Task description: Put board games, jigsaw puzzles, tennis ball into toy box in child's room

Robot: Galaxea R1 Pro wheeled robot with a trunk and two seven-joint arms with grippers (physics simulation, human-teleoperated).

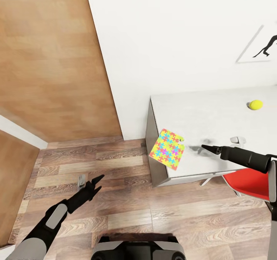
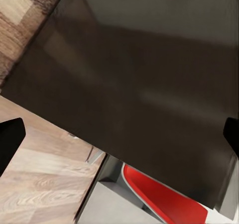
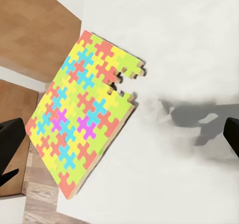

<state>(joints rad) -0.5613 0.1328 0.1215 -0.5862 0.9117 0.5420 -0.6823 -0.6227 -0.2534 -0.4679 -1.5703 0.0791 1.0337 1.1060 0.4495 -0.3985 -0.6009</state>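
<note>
A multicoloured jigsaw puzzle (image 1: pixel 167 149) (image 3: pixel 82 114) lies flat on the light-grey table (image 1: pixel 215 114) (image 3: pixel 189 45), overhanging its near left corner. My right gripper (image 1: pixel 217 144) (image 3: pixel 119 139) hovers open well above the tabletop, to the right of the puzzle, casting a shadow there. The tennis ball (image 1: pixel 255 105) rests farther back on the right of the table. My left gripper (image 1: pixel 89 180) (image 2: pixel 119 134) is open and holds nothing, low over the wooden floor, away from the table. The toy box and board games are out of view.
A red chair (image 1: pixel 250 183) (image 2: pixel 164 199) stands tucked at the table's front right. A wooden panel (image 1: pixel 50 60) lines the left side, and a white wall (image 1: pixel 173 40) with a framed picture (image 1: pixel 261 46) stands behind the table. A dark flat surface (image 2: pixel 149 84) faces the left wrist camera.
</note>
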